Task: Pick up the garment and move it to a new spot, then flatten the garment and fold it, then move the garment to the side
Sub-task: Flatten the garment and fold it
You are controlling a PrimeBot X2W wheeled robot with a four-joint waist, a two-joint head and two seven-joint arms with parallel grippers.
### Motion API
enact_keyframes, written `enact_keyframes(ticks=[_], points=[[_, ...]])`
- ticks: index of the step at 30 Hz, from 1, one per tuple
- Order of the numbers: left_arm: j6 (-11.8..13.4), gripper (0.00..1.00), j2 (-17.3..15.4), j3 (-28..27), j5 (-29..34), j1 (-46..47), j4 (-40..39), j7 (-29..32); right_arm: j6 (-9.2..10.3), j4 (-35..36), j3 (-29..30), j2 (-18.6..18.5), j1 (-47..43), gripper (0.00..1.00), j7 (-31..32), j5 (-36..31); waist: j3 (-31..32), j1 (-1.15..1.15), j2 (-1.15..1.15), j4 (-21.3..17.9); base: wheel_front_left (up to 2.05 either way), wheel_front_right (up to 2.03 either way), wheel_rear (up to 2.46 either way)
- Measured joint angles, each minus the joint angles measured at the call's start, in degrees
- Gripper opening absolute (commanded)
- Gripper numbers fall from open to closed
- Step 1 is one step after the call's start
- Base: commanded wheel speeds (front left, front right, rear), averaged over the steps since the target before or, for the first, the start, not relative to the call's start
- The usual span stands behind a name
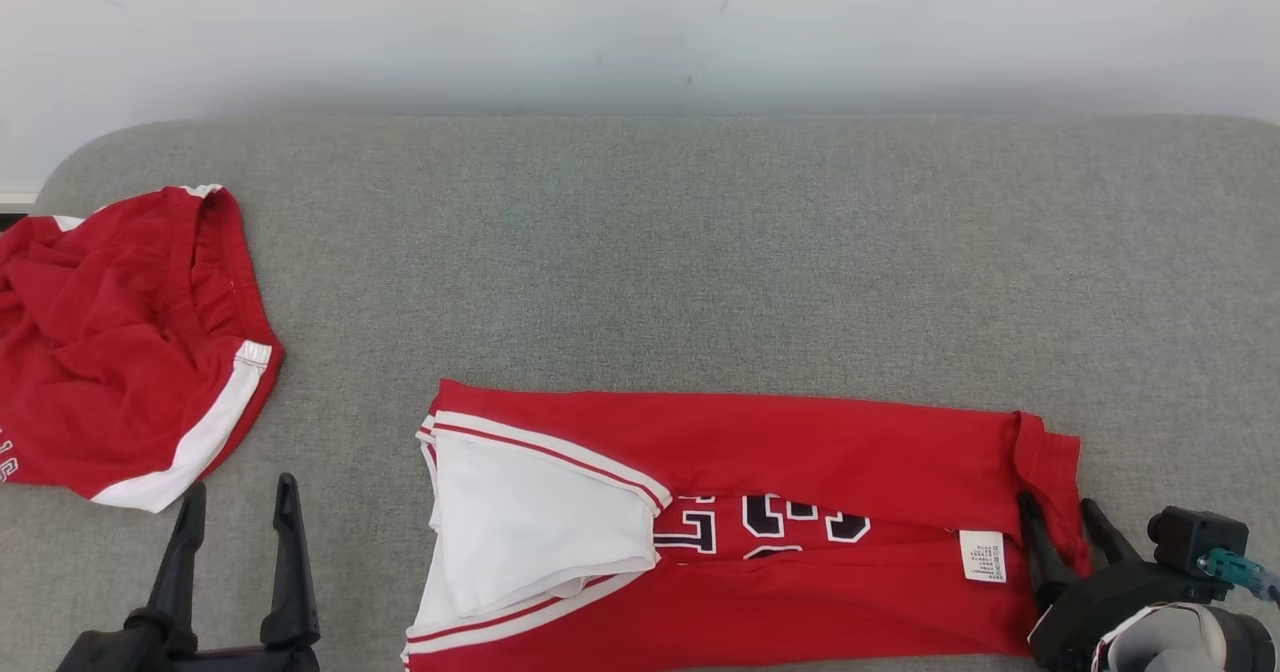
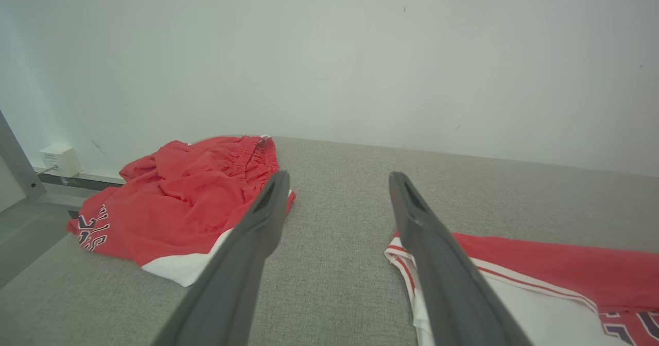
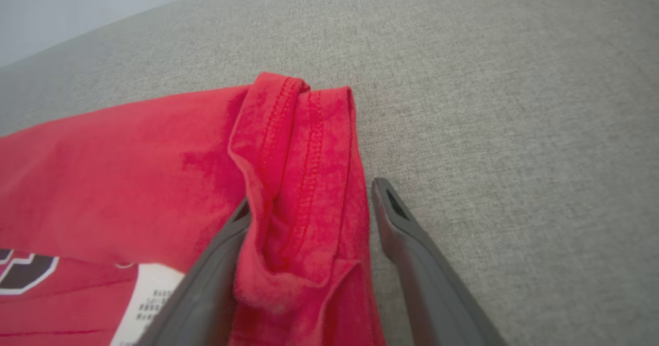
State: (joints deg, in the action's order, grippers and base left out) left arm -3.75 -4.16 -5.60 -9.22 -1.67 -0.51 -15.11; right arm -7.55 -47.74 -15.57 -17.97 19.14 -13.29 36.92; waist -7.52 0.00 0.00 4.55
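Judging the garment (image 1: 800, 452) light and floppy, I'd pinch its doubled right hem (image 3: 304, 145), straddled by my spread right claw (image 1: 1058, 502); left claw (image 1: 241, 484) gapes.

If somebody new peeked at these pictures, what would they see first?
The long red jersey, folded into a strip with a white flap at its left end, lies at the near middle of the grey surface. The right gripper stands open at the jersey's right end, with the bunched hem between its fingers. A crumpled red garment sits at the far left, just beyond the open left gripper.
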Motion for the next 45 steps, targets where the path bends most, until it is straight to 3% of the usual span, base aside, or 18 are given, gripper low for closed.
enact_keyframes(ticks=[3,4,5,6,11,19,24,36,45], points=[[-0.88,1.0,0.32,-0.42,0.11,0.02,1.13,0.0,0.0,-2.19,-1.05,0.19,0.99,0.96,0.55,0.96,0.14,0.0,0.0,0.31,0.0,0.0,0.0],[-1.16,1.0,0.41,-0.57,0.18,0.05,1.45,0.0,0.0,-2.63,-1.47,0.3,1.24,0.58,0.73,1.55,0.23,0.0,0.0,0.39,0.0,0.0,0.0],[-1.37,1.0,0.47,-0.75,0.29,0.05,1.66,0.0,0.01,-3.03,-1.92,0.3,1.46,0.13,0.74,1.91,0.37,0.0,0.0,0.44,0.0,0.0,0.0],[-1.51,1.0,0.59,-0.98,0.49,0.06,1.89,0.0,0.01,-3.19,-2.5,0.33,1.6,0.0,0.73,2.1,0.54,0.0,0.0,0.46,0.0,0.0,0.0],[-2.27,1.0,0.81,-1.68,1.29,-0.02,2.41,0.0,-0.02,-3.92,-4.11,-0.48,2.03,0.0,0.38,3.52,1.61,0.0,0.0,0.03,0.0,0.0,0.0],[-2.82,1.0,1.04,-1.87,2.59,-0.8,3.47,0.0,-0.02,-9.05,-0.7,-10.47,3.24,0.0,-0.6,5.58,4.13,0.01,0.0,-0.98,0.0,0.0,0.0],[-2.9,1.0,1.1,-2.3,2.76,-1.76,3.61,0.0,-0.02,-9.65,-0.33,-13.43,3.52,0.0,-0.76,6.38,5.9,0.0,0.0,-1.59,0.0,0.0,0.0],[-3.26,1.0,1.19,-2.55,2.75,-3.31,3.64,0.0,0.0,2.5,-5.52,-8.8,1.64,0.0,-0.09,7.48,7.52,0.0,0.0,-3.8,0.0,0.0,0.0],[-3.07,1.0,1.22,-1.72,2.42,-3.07,3.71,0.0,0.0,15.08,-9.65,-0.75,-1.01,0.0,2.61,7.49,6.94,0.0,0.0,-3.18,0.0,0.0,0.0]])
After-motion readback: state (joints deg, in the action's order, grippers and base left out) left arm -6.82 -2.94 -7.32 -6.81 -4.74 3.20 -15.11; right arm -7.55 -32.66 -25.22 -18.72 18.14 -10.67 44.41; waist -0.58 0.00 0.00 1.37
